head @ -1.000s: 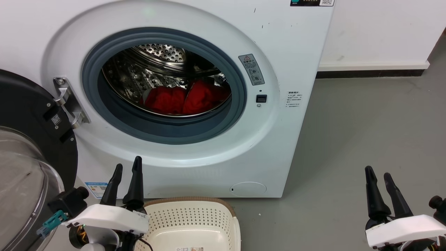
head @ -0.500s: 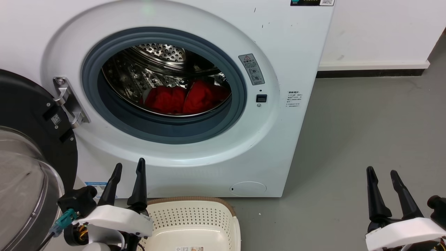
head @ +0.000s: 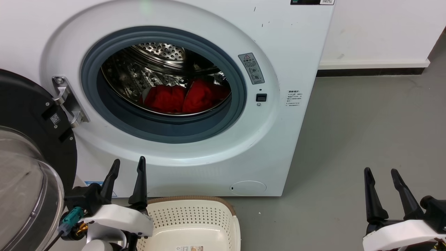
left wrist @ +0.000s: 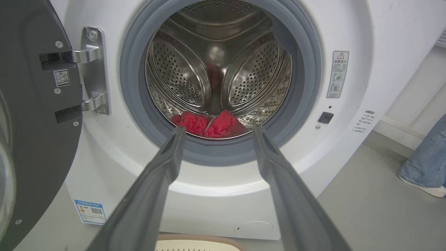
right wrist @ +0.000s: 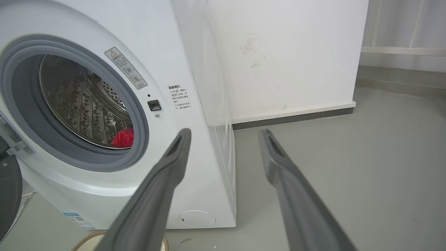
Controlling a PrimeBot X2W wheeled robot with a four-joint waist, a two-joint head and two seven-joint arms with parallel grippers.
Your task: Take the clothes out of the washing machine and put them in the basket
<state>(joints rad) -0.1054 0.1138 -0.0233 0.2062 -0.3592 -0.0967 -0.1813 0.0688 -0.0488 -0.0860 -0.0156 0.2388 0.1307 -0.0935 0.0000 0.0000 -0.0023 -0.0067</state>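
The left gripper (head: 128,161) hangs low before the washing machine (head: 299,52), its two long, dark, tapering fingers spread apart and holding nothing. In the left wrist view they point toward the porthole. Just beside it on the floor stands the basket (head: 188,199), cream plastic with rows of round holes, rounded corners and a brown woven-look rim. The right gripper (head: 380,171) hovers over the grey floor (head: 366,122), well off to the machine's right, fingers likewise parted and bare.

The clothes (head: 181,99) lie in two crumpled bright red mounds at the bottom of the perforated steel drum (head: 156,69), ringed by a smooth grey rubber gasket (head: 163,130). The black-framed door (head: 24,104) hangs open on a metal hinge (head: 68,101) and bears a small QR sticker (head: 55,119). Right of the porthole sits a grey warning sticker (head: 252,69) with a red triangle, its print too small to read, above a black latch slot (head: 261,98). A blue-edged label (left wrist: 90,211) with QR codes is stuck low on the front. A person's jeans leg and pale shoe (left wrist: 423,164) show at the left wrist view's right edge.
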